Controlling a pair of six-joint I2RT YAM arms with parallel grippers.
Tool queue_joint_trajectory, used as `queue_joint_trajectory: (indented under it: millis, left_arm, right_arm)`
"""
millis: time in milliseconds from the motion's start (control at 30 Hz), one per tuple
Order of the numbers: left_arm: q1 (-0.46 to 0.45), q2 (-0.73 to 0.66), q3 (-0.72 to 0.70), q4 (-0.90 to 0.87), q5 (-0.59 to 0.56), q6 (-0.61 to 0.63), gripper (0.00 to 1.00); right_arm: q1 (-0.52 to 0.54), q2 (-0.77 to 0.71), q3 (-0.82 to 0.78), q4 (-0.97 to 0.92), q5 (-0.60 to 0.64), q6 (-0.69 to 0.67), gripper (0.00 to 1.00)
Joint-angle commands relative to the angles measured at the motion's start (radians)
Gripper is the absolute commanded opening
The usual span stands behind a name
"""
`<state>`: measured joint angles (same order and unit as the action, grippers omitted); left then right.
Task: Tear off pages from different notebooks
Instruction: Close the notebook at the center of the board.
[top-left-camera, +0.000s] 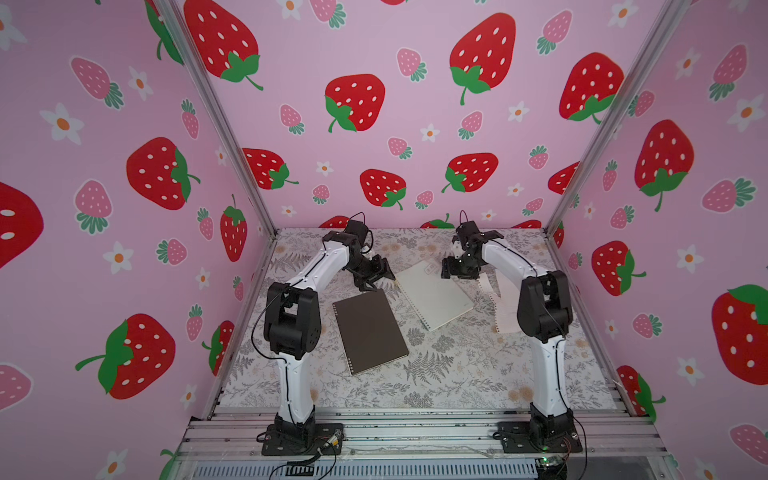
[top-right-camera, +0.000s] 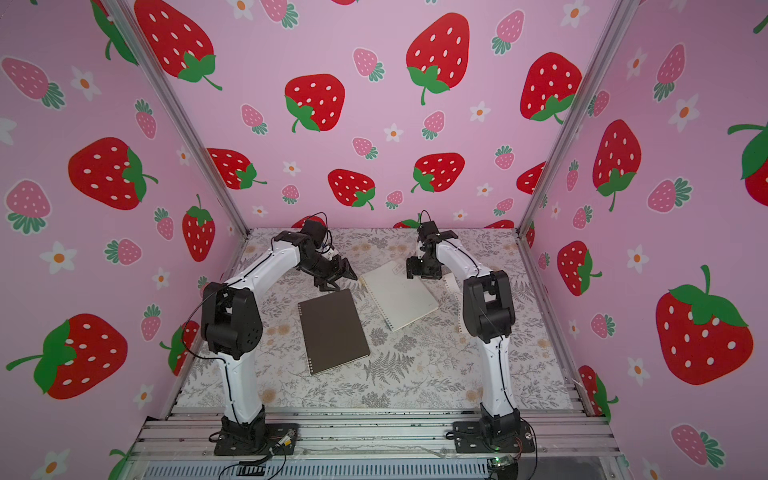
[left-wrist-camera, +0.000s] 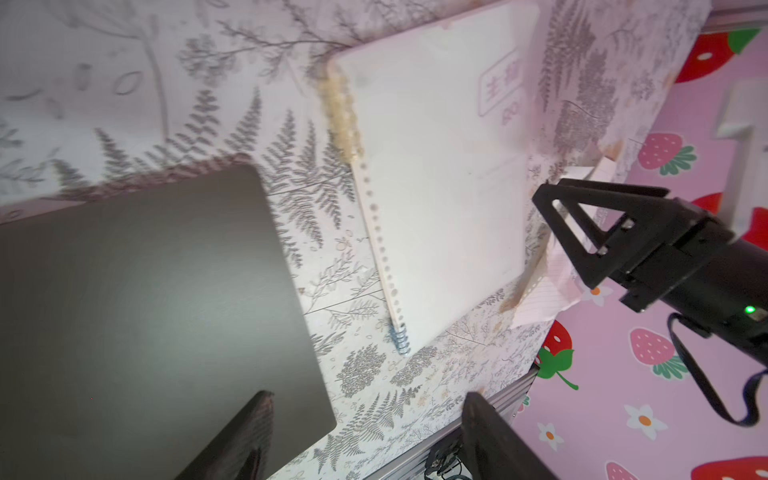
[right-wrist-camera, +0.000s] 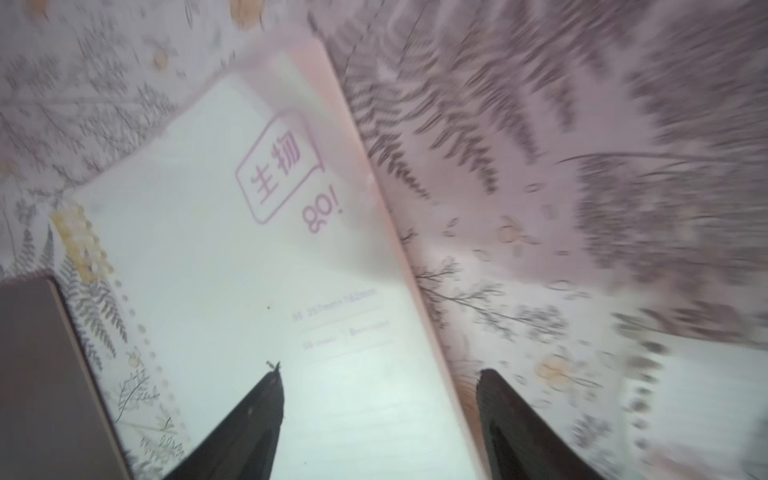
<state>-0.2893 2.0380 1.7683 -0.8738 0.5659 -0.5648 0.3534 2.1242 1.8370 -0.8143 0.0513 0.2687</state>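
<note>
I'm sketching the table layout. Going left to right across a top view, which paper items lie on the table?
In a top view: dark notebook → cream notebook → loose pages, partly hidden behind the right arm.

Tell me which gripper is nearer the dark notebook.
Left. The left gripper hovers, jaws open, just beyond the far edge of the dark notebook. The right gripper hangs over the far corner of the cream notebook, farther off.
</note>
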Motion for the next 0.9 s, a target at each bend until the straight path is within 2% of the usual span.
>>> queue_joint_trajectory:
  millis: [0, 33, 67, 133, 167, 200, 233, 467, 633, 867]
  left_arm:
    - [-0.039, 0.039, 0.003, 0.143, 0.066, -0.083, 0.64]
    - [-0.050, 0.059, 0.027, 0.147, 0.079, -0.087, 0.59]
    - [-0.062, 0.091, 0.066, 0.135, 0.091, -0.087, 0.51]
    - [-0.076, 0.153, 0.142, 0.109, 0.108, -0.092, 0.28]
    - [-0.082, 0.180, 0.167, 0.111, 0.121, -0.104, 0.13]
    - [-0.089, 0.206, 0.193, 0.117, 0.130, -0.119, 0.02]
    - [-0.096, 0.228, 0.213, 0.124, 0.136, -0.132, 0.00]
    - [-0.128, 0.390, 0.421, -0.006, 0.146, -0.148, 0.00]
    - [-0.127, 0.431, 0.444, -0.019, 0.166, -0.177, 0.00]
    - [-0.118, 0.443, 0.432, -0.050, 0.151, -0.185, 0.00]
  right_arm:
    - [0.006, -0.181, -0.120, 0.190, 0.184, 0.115, 0.70]
    - [0.007, -0.214, -0.160, 0.222, 0.155, 0.115, 0.63]
    - [0.007, -0.239, -0.194, 0.244, 0.110, 0.108, 0.46]
    - [0.007, -0.228, -0.184, 0.188, 0.030, 0.106, 0.09]
    - [0.007, -0.208, -0.162, 0.140, -0.004, 0.101, 0.00]
    - [0.008, -0.190, -0.147, 0.100, -0.025, 0.102, 0.00]
    - [0.007, -0.178, -0.148, 0.078, -0.049, 0.102, 0.00]
    - [0.007, -0.151, -0.203, 0.038, -0.079, 0.125, 0.00]
    - [0.007, -0.103, -0.202, -0.013, -0.103, 0.136, 0.00]
    - [0.013, -0.092, -0.277, -0.010, -0.140, 0.171, 0.00]
